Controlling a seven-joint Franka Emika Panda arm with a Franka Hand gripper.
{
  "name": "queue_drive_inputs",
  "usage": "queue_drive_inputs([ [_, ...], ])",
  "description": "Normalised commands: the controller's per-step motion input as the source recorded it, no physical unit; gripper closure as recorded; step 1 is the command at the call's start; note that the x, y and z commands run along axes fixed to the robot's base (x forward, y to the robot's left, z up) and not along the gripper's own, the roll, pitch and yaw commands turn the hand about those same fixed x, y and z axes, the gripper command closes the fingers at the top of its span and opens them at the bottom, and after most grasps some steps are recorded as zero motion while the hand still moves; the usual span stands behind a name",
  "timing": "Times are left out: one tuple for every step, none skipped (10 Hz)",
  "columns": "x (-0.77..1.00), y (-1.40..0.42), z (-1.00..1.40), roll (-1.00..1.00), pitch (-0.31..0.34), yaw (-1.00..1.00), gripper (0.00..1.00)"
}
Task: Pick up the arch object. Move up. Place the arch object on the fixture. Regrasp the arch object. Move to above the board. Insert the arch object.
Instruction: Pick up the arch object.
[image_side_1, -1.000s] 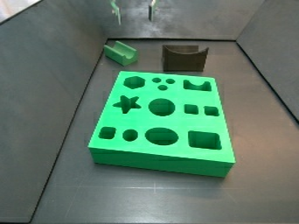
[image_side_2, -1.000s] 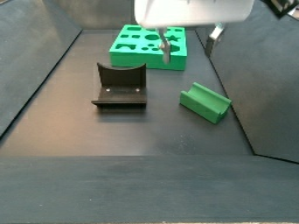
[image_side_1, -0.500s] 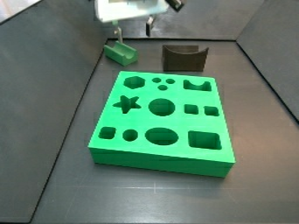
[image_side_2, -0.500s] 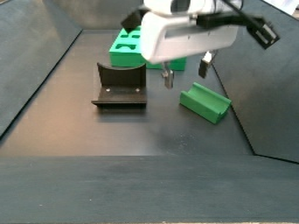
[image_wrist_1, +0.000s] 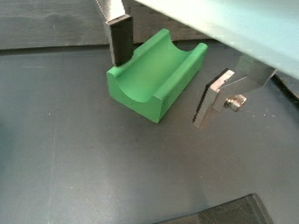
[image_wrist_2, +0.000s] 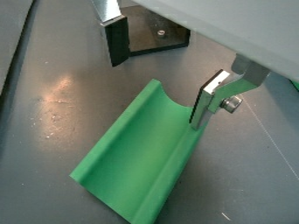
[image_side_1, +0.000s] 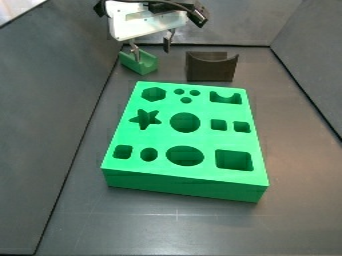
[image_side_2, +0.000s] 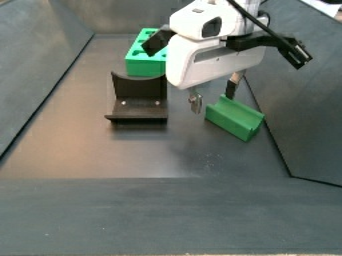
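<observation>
Wrist views: the gripper (image_wrist_1: 167, 74) straddles the arch object (image_wrist_1: 156, 76), its 2 fingers (image_wrist_1: 212, 96) spread wide, one on each side of the block, neither plate clearly touching it. The arch object lies on the dark floor with its curved notch facing up. In a wrist view the arch object (image_wrist_2: 135, 151) shows as a long green trough, with the fixture (image_wrist_2: 142, 36) beyond it, well apart.

Side views: the gripper (image_side_1: 150, 45) hangs low over the arch object (image_side_1: 136, 61) near the back wall, beside the fixture (image_side_1: 210, 66); the board (image_side_1: 186, 136) lies flat nearer the camera. In a side view the gripper (image_side_2: 214, 101) stands at the arch object (image_side_2: 234, 118), the fixture (image_side_2: 136, 98) nearby, the board (image_side_2: 148, 53) behind.
</observation>
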Motion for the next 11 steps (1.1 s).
queue_drive_inputs([
  [-0.12,0.0,-0.13,-0.13,-0.006,0.22,0.0],
  [-0.16,0.0,0.0,-0.17,-0.059,0.3,0.0],
  [-0.13,-0.03,-0.02,-0.09,-0.06,0.37,0.0],
  [-0.21,0.0,-0.14,-0.06,-0.084,0.34,0.0],
  [-0.08,0.0,-0.03,-0.08,-0.037,0.35,0.0],
  [-0.06,0.0,0.0,-0.1,-0.023,0.34,0.0],
  [-0.05,0.0,0.0,-0.11,-0.019,0.33,0.0],
  [-0.07,0.0,0.0,-0.09,-0.02,0.33,0.0],
  [0.0,-0.04,0.0,-0.11,0.0,0.37,0.0],
  [0.13,-0.13,0.21,-0.1,0.016,0.38,0.0],
  [0.07,-0.07,0.25,-0.08,0.0,0.34,0.0],
])
